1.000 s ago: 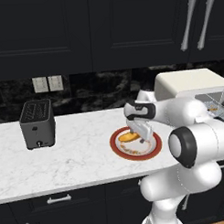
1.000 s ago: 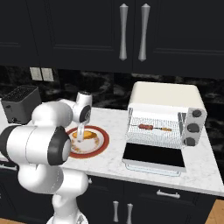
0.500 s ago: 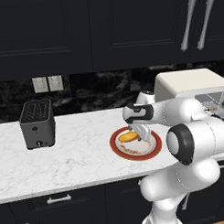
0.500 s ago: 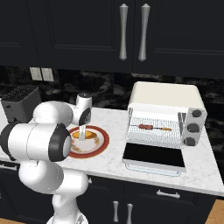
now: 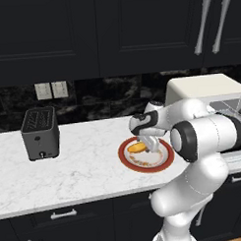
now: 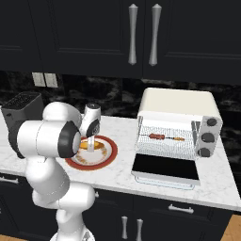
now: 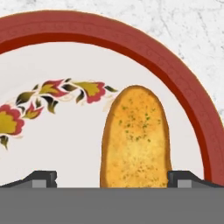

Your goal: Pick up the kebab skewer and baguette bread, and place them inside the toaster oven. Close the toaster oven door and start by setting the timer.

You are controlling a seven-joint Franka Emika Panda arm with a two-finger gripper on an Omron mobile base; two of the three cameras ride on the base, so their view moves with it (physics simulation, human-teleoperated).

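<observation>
Straddling the baguette bread [image 7: 136, 140], wide-spread end effector [image 7: 112, 177]

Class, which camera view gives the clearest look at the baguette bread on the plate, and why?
The hand view: the baguette bread looms large, crust and specks plain, lying on the plate. In the left base view it is a small orange oblong beside the gripper; in the right base view the gripper partly hides it.

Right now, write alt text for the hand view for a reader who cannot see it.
A golden baguette bread lies on a red-rimmed floral plate, between the fingertips of the open gripper close above it. White marble counter shows beyond the rim.
</observation>
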